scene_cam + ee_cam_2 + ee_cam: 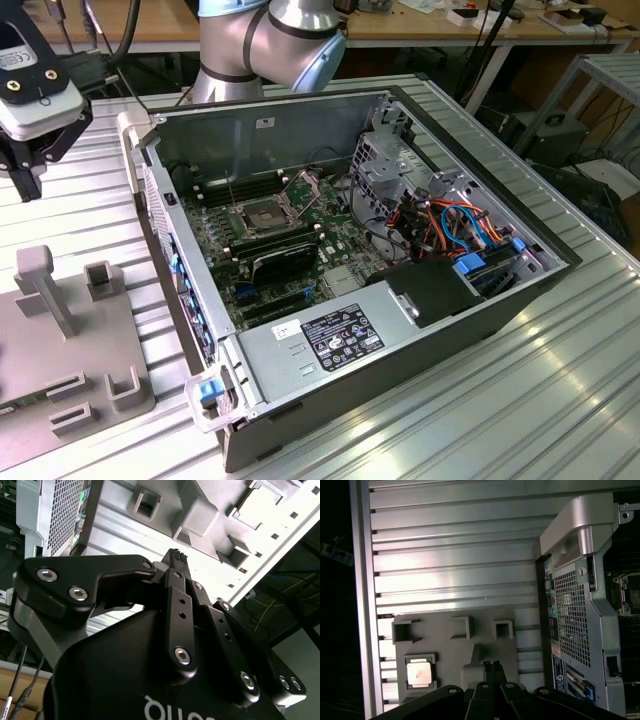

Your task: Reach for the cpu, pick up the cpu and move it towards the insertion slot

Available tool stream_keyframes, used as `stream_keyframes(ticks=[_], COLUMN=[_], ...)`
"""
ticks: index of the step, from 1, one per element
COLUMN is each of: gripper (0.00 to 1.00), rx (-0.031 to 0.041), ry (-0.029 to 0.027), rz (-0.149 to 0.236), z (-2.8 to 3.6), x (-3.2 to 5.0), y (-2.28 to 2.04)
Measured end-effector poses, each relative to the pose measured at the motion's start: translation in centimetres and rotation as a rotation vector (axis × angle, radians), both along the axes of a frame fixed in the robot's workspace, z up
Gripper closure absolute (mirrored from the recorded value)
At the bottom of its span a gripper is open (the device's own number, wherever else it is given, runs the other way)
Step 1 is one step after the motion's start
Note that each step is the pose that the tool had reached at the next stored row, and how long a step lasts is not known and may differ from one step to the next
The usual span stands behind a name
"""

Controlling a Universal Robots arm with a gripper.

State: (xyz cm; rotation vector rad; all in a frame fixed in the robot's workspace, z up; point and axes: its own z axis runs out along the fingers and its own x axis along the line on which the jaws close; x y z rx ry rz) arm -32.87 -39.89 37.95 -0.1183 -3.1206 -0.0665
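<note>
Hovering over the grey fixture (450, 645), the gripper (492, 666) is pinched closed and empty. The cpu (419, 673) sits in its fixture pocket, off the fingertips' line. I'd open wide, centre squarely over it, then descend slowly.

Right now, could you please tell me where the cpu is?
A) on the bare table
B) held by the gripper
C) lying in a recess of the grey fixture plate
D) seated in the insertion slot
C: in the first wrist view the cpu lies in a square recess of the grey fixture plate, apart from the gripper.
</note>
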Motion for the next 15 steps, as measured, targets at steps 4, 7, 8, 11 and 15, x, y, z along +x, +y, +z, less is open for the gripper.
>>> stream_keyframes(ticks=[4, 7, 8, 11, 15], gripper=[0.89, 0.89, 0.89, 0.89, 0.89], rx=[0.0, 0.0, -0.0001, 0.0, -0.0001], ry=[0.0007, 0.0014, 0.0018, 0.0022, 0.003], rz=[0.0, 0.0, 0.0, 0.0, 0.0], z=[-0.02, -0.05, -0.06, -0.08, -0.1], x=[-0.27, -0.58, -0.67, -0.92, -1.42], y=[0.0, 0.0, 0.0, 0.0, -0.06])
